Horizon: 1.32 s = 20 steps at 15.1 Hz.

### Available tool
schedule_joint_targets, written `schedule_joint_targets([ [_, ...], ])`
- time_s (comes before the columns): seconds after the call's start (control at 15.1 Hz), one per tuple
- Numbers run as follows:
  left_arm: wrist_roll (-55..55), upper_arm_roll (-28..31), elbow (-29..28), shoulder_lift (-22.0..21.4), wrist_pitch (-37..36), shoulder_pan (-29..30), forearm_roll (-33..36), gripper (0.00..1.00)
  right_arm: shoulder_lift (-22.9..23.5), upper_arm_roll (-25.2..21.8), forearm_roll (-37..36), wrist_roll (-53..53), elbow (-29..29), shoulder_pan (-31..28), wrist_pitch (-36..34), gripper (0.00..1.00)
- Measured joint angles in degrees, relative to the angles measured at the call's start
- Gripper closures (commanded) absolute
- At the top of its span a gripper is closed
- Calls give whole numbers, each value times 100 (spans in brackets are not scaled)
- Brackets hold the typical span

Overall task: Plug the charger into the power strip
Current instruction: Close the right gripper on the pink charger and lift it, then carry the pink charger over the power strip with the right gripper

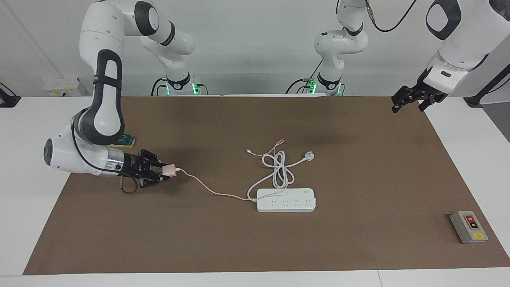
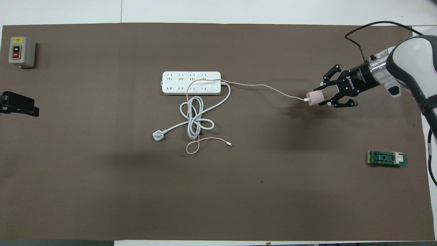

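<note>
My right gripper is shut on the pale pink charger, holding it well above the brown mat toward the right arm's end of the table. The charger's thin pink cable hangs down and trails across the mat to the white power strip, which lies flat mid-table with its sockets facing up. My left gripper waits open in the air over the mat's edge at the left arm's end.
The strip's thick white cord lies coiled beside it, nearer the robots, ending in a round white plug. A grey switch box sits near the left arm's end. A small green part lies by the right arm.
</note>
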Motion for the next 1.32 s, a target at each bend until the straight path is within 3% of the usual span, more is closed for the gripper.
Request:
schedule_joint_targets([
  [0.2,-1,12,0,0,135,5,0,0,-328,13,502,1015,286,747,-29,100],
  [0.4,-5,15,-18,0,388,9,-2,0,-453,22,863,1766,446,1404,361,100],
  [0.86,-106,34,-273,82,1021,80,-392,0,-418,34,886,3168,568,3287,2535,100],
  [1.32,-129,42,-355,83,1073,192,-454,0,-297,-2,877,3262,461,3602,2865,100],
])
